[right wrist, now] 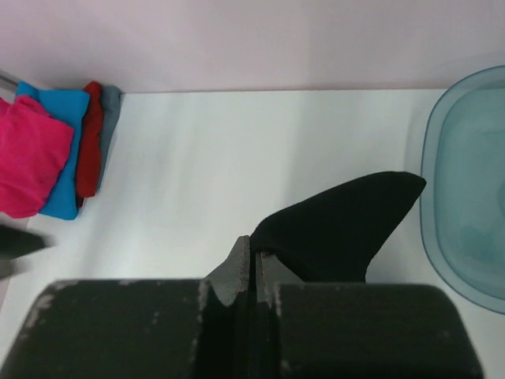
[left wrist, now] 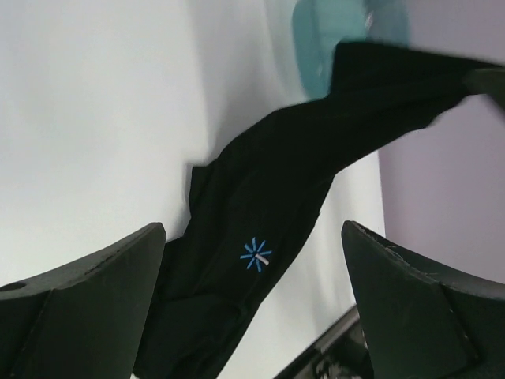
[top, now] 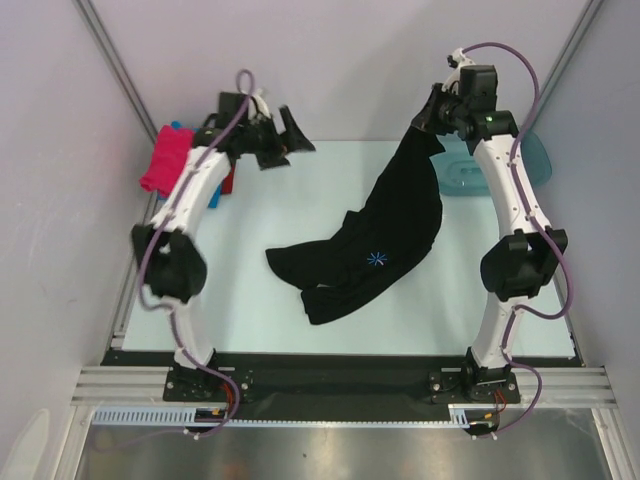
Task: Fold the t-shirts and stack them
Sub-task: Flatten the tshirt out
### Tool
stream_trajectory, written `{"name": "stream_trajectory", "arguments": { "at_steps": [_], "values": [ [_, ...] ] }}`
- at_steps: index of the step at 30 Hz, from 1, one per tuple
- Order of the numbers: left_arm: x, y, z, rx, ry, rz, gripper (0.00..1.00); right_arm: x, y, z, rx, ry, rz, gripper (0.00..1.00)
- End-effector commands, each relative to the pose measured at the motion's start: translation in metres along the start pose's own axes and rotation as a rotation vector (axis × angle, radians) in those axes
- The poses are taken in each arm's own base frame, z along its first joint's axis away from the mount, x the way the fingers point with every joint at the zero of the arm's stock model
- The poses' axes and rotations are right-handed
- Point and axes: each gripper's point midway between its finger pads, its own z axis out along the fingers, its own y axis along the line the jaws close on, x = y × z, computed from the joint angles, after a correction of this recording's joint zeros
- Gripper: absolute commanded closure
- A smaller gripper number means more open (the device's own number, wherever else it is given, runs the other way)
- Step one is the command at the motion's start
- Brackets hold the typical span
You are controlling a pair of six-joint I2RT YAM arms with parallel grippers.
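The black t-shirt [top: 385, 235] with a small blue starburst print [top: 377, 260] hangs from my right gripper [top: 428, 118] at the back right. Its lower part lies crumpled mid-table. In the right wrist view the jaws of the right gripper [right wrist: 254, 254] are pressed together on a corner of the black cloth [right wrist: 339, 225]. My left gripper [top: 285, 143] hovers at the back left, open and empty, well apart from the shirt. In the left wrist view the black shirt [left wrist: 300, 181] shows between the spread fingers [left wrist: 95, 276]. Folded magenta [top: 165, 160], blue [right wrist: 67, 126] and red [right wrist: 91, 142] shirts are stacked at the far left.
A translucent teal plastic basin [top: 525, 160] stands at the back right, behind the right arm, and its rim [right wrist: 430, 189] shows beside the held cloth. Walls close off the back and both sides. The table's near edge [top: 340, 355] runs just beyond the arm bases.
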Motion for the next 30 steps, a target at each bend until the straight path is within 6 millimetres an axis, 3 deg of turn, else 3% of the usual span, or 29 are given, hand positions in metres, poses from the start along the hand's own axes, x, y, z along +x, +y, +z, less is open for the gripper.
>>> {"name": "stream_trajectory", "arguments": {
  "at_steps": [1,3,4,7,11,17,20,24,30],
  "values": [
    [0.067,0.015,0.062,0.149,0.338,-0.050,0.00,-0.022,0.017,-0.024,-0.007,-0.063,-0.041,1.00],
    [0.083,0.014,0.076,0.214,0.418,-0.065,0.00,-0.022,0.010,-0.027,0.013,-0.064,-0.038,1.00],
    [0.086,0.025,0.083,0.158,0.432,-0.052,0.00,-0.024,0.010,-0.031,0.020,-0.074,-0.043,1.00],
    [0.103,0.038,0.090,0.120,0.470,-0.019,0.00,-0.024,0.005,-0.034,0.049,-0.075,-0.051,1.00],
    [0.122,0.035,0.096,0.148,0.485,-0.018,0.00,-0.021,0.004,-0.031,0.052,-0.070,-0.045,1.00],
    [0.132,0.037,0.114,0.159,0.470,-0.011,0.00,-0.018,0.004,-0.027,0.041,-0.061,-0.026,1.00],
    [0.141,0.044,0.131,0.132,0.472,-0.003,0.00,-0.017,0.003,-0.026,0.039,-0.057,-0.022,1.00],
    [0.134,0.059,0.154,0.032,0.401,0.076,0.00,-0.015,0.002,-0.026,0.038,-0.053,-0.018,1.00],
    [0.141,0.080,0.181,-0.044,0.386,0.103,0.00,-0.012,-0.002,-0.027,0.043,-0.044,-0.008,1.00]
  ]
}}
